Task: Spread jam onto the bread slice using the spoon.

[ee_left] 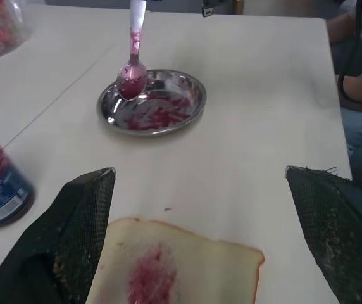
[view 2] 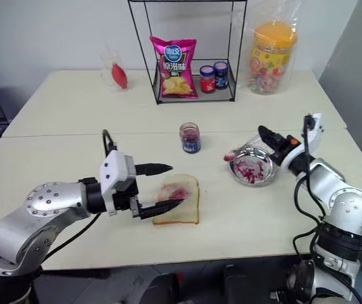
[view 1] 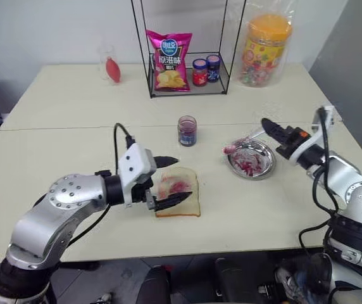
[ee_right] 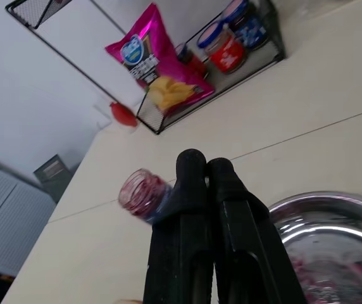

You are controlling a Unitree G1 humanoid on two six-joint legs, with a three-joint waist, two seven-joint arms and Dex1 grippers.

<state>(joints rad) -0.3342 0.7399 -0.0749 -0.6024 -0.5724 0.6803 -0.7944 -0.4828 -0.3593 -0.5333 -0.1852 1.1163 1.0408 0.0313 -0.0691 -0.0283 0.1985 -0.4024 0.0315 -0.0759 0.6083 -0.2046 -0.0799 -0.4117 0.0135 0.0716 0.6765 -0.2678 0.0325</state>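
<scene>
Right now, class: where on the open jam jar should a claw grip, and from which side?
Take the jar by its round side wall, below the rim, coming in level from the robot's near side with the open left claw. It stands upright with no lid, so a grip from above would likely dip into the jam; its sides stand free.

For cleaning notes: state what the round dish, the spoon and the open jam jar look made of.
Dish: apparently polished metal, silver and mirror-shiny, smeared red. Spoon: likely the same bright metal, jam-coated bowl. Jam jar: looks like clear glass, dark jam showing through; plastic cannot be excluded.
</scene>
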